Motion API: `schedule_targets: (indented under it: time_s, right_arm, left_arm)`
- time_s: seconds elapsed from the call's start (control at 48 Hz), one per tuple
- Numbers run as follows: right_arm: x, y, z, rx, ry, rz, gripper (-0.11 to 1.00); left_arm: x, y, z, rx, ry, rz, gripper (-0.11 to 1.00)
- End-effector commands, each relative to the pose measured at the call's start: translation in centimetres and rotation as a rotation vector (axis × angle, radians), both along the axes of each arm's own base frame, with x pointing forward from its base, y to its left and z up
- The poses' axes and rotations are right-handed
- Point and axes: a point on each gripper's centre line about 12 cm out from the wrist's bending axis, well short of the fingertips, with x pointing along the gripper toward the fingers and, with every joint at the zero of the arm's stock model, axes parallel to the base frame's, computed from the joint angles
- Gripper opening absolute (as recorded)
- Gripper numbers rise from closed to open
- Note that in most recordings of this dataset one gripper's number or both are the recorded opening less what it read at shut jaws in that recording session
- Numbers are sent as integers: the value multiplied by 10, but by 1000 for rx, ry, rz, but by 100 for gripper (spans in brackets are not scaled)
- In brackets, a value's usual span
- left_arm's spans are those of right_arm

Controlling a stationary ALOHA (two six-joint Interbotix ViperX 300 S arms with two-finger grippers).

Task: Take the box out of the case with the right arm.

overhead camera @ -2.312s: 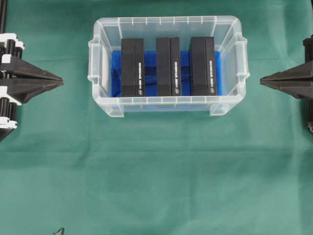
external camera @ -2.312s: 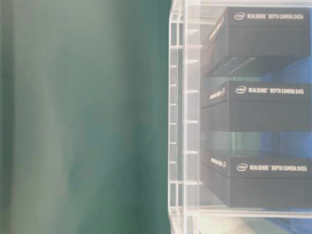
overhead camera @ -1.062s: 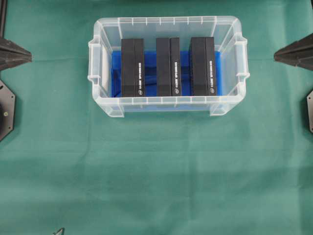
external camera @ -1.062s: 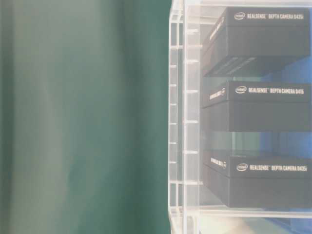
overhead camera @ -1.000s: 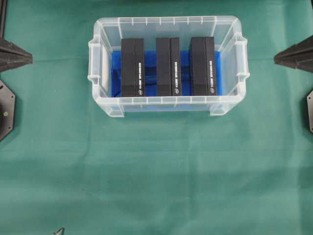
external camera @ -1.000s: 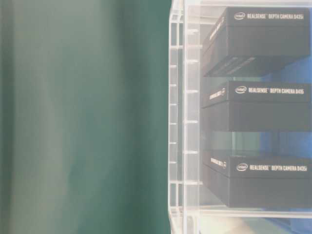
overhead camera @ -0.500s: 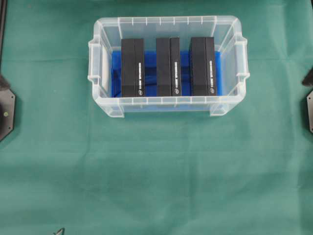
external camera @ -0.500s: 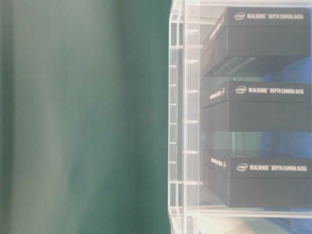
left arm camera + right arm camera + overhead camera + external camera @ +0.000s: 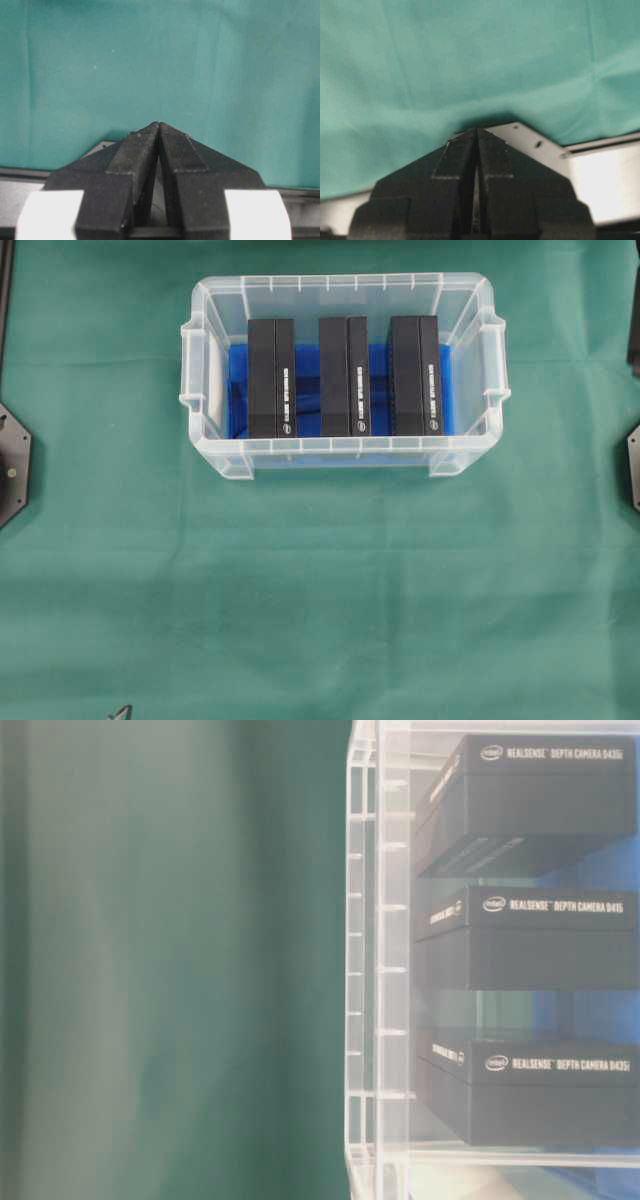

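Note:
The case point(image 9: 340, 455) is a clear plastic tub with a blue floor on the green cloth, upper middle of the overhead view. Three black boxes stand in it side by side: left point(image 9: 271, 378), middle point(image 9: 344, 376), right point(image 9: 415, 375). The table-level view shows them through the case wall point(image 9: 365, 970), the left box point(image 9: 540, 1095) lowest. My left gripper point(image 9: 159, 125) is shut and empty over bare cloth. My right gripper point(image 9: 476, 131), all black, is shut and empty above cloth and a metal plate. Neither gripper's fingers show in the overhead view.
Black base plates sit at the left edge point(image 9: 12, 465) and right edge point(image 9: 633, 468) of the overhead view. A sliver of the right arm point(image 9: 634, 335) shows at the right edge. Green cloth point(image 9: 320, 600) covers the table in front of the case.
Both shut grippers have drawn back from beside the case and left the overhead view at its left and right edges. The case and boxes have not moved.

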Motion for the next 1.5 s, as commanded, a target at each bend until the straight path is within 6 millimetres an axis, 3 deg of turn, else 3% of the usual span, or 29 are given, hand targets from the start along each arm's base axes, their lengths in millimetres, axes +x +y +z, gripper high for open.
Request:
schedule_targets:
  time_s: [0.0, 0.417, 0.729, 1.166, 1.479]
  right_arm:
    - [1, -1, 8, 18, -23, -86, 0]
    - [-1, 0, 6, 204, -24, -848, 0]
    - [6, -7, 4, 202, -32, -895, 0]
    - [6, -71, 0, 137, -42, -1007, 0]
    - [11, -76, -5, 132, -23, -1019, 0]
  left_arm:
    - [2, -1, 9, -3, -26, -3, 0]
    - [2, -1, 8, -2, -25, -1, 0]
    - [2, 0, 12, -3, -37, 0, 0]
    - [2, -1, 12, -2, -31, -3, 0]
    - [1, 0, 12, -2, -29, -1, 0]
